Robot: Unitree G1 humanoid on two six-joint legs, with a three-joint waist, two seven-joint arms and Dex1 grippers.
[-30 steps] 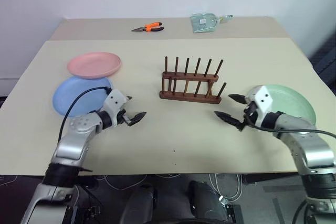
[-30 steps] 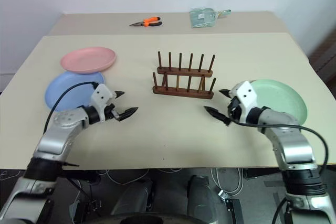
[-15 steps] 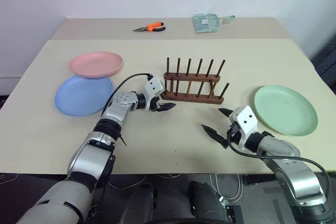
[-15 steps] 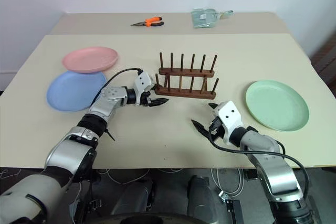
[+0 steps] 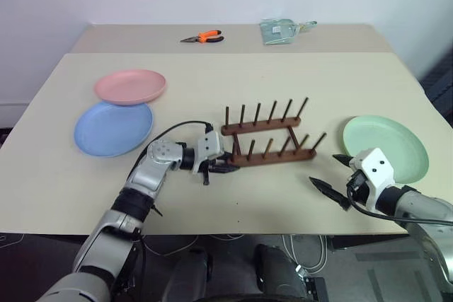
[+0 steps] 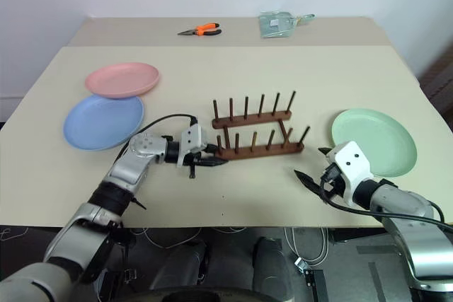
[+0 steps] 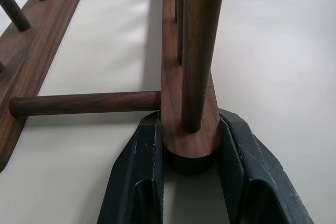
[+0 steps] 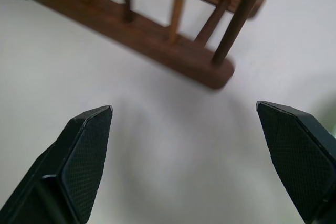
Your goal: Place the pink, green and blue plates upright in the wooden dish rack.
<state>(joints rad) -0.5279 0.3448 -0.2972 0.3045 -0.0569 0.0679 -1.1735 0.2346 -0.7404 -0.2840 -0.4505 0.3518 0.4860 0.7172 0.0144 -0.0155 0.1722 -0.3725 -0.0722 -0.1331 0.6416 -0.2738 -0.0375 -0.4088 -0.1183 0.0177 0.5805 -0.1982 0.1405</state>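
On the beige surface (image 5: 233, 196) my left gripper (image 7: 191, 163) pinches the near rail end of the light, stiff wooden rack (image 5: 269, 139), my right gripper (image 5: 333, 175) gapes empty, and the flat-lying pink (image 5: 130, 86), blue (image 5: 113, 128) and green (image 5: 386, 148) plates look slick, best gripped by the rim.

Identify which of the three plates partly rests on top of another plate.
The pink plate: its near edge overlaps the blue plate, while the green plate lies alone, across the wooden dish rack.

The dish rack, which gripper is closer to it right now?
Left. The left gripper is clamped on the end of the rack's near rail. The right gripper hangs open, apart from the rack's other end, beside the green plate.
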